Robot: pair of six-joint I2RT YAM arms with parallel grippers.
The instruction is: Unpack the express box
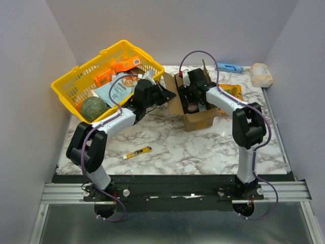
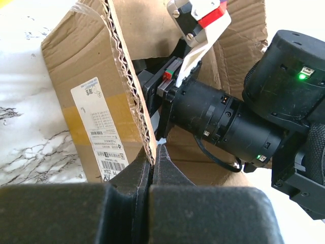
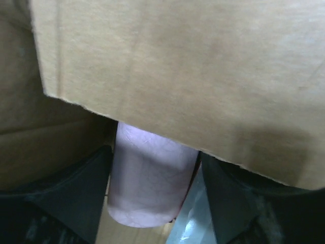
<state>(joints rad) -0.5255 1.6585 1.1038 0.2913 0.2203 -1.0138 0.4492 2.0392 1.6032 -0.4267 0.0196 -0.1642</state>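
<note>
From above, one express box is seen standing open at mid-desk, just beside one yellow basket; one utility knife lies well apart, toward the near edge; the left gripper is set at the box's side flap and the right arm reaches inside, so the light carton could be dragged or tipped if either arm pulls. At the left wrist, that gripper is shown pressed together on the flap's corrugated edge, near one white label; the cardboard could tear or slip free. At the right wrist, the right gripper is spread on either side of one pale pink cylinder, contact not being discernible; one overhanging flap could snag the cylinder when lifted.
</note>
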